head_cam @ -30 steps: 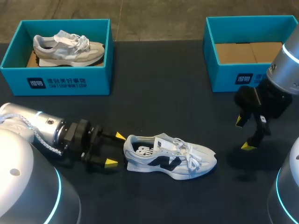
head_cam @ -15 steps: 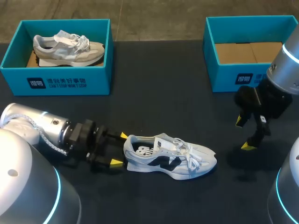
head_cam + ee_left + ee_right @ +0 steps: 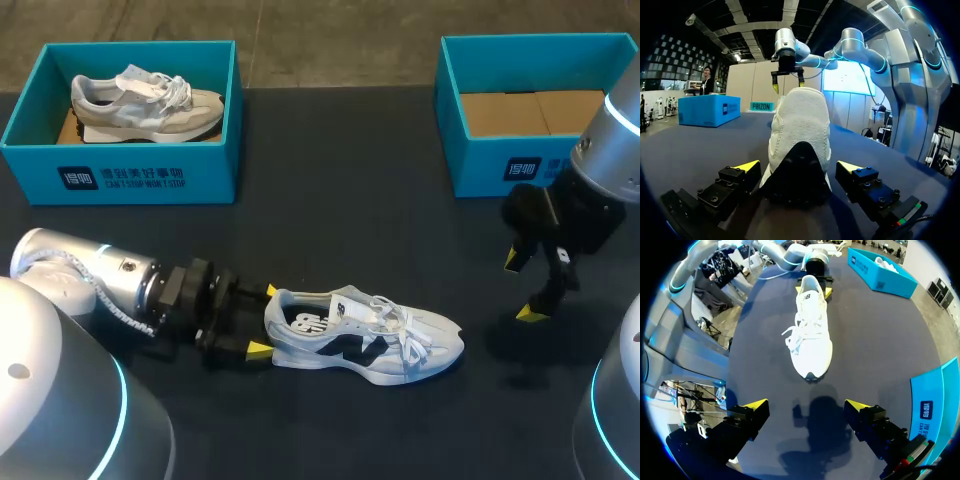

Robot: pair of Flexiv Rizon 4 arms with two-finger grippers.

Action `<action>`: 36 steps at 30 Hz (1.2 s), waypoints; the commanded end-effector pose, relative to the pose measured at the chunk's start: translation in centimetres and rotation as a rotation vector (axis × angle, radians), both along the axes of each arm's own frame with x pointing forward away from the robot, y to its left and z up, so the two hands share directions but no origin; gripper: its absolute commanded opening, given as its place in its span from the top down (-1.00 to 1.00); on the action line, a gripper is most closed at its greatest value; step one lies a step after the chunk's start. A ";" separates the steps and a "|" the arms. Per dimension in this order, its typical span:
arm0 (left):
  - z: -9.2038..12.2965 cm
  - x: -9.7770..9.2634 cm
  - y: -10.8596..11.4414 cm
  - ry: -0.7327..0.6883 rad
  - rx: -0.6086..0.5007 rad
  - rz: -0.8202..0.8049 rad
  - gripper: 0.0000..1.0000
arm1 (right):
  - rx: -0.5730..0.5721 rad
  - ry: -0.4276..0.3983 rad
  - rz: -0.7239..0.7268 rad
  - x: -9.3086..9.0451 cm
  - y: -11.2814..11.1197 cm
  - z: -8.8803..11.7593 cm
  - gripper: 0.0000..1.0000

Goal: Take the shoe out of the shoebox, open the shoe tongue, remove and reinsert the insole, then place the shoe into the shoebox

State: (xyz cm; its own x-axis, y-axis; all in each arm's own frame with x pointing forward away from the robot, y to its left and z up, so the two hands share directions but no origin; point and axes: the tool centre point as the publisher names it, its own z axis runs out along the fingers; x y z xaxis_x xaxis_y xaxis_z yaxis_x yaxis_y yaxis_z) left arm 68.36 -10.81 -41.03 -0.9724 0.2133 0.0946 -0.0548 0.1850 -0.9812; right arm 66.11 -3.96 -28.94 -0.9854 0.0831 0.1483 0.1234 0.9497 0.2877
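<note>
A white sneaker (image 3: 365, 338) with a dark mark on its side sits flat on the dark table (image 3: 350, 220), at about 6 o'clock from the table's middle. It is out of its box. Its heel points to 9 o'clock and its toe to 3 o'clock. Its white laces (image 3: 400, 322) flop over the top. Down in the opening I can see the dark insole (image 3: 305, 322) in its place.

The left gripper (image 3: 265, 320) lies low at the heel, on the shoe's 9 o'clock side. It is wide open. From the left wrist view, one yellow fingertip (image 3: 746, 165) is on each side of the heel, with a little gap on both sides, so it is not grabbing the shoe.

The right gripper (image 3: 520, 286) hangs above the table at 3 o'clock from the shoe, well apart from the toe. Its fingers are spread open too, and there is nothing between them.

The right shoebox (image 3: 500, 165) is blue and sits at 2 o'clock on the table. Only its brown cardboard floor shows inside. The left shoebox (image 3: 120, 180), also blue, sits at 10 o'clock. A grey sneaker (image 3: 145, 103) lies inside it.
</note>
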 end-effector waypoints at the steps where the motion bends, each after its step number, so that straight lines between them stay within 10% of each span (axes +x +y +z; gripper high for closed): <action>1: -0.4 0.0 -0.5 0.002 -0.006 0.003 -1.00 | -0.002 0.000 0.000 0.0 0.0 -0.1 -1.00; 36: -1.2 -1.2 -4.3 0.018 -0.016 0.017 -1.00 | -0.002 0.000 0.000 0.0 0.0 -0.1 -1.00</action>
State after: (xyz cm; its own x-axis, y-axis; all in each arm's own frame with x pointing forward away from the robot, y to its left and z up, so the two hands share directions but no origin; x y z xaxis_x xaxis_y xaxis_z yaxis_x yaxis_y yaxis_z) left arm 67.35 -14.69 -42.00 -0.9740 0.1992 0.1082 -0.0750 0.1670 -0.9831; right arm 66.11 -3.96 -28.94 -0.9854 0.0831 0.1483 0.1234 0.9497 0.2877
